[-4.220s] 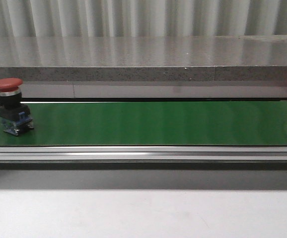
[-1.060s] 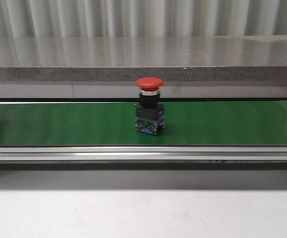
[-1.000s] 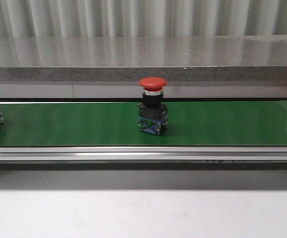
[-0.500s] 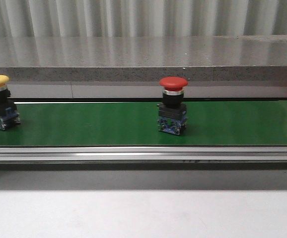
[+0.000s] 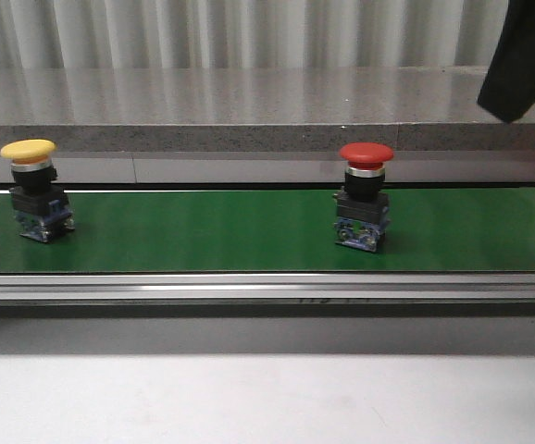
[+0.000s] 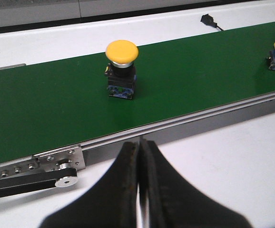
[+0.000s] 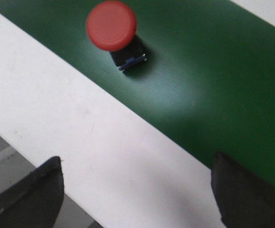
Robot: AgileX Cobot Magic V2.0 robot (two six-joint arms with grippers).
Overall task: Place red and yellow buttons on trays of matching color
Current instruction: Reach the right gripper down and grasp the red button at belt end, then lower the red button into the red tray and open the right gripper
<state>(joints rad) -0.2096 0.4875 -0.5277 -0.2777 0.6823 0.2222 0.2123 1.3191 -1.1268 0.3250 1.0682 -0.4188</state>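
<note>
The red button [image 5: 366,196] stands upright on the green belt [image 5: 203,231], right of centre. Far to its left, the yellow button [image 5: 32,190] also stands upright on the belt. A dark part of my right arm [image 5: 527,55] hangs at the upper right, above and beyond the red button. In the right wrist view my right gripper [image 7: 137,164] is open and empty over the white table, with the red button [image 7: 112,27] beyond it. My left gripper [image 6: 140,145] is shut on nothing at the belt's near rail, short of the yellow button [image 6: 122,66]. No trays are in view.
An aluminium rail [image 5: 267,287] runs along the belt's near edge, with white table [image 5: 267,398] in front. A grey stone ledge [image 5: 249,120] lies behind the belt. A belt pulley and bracket [image 6: 61,164] sit beside my left gripper. A small black connector [image 6: 209,20] lies beyond the belt.
Both buttons have ridden the belt to the right; the yellow one came in from the left edge. A dark part of my right arm has entered the upper right.
</note>
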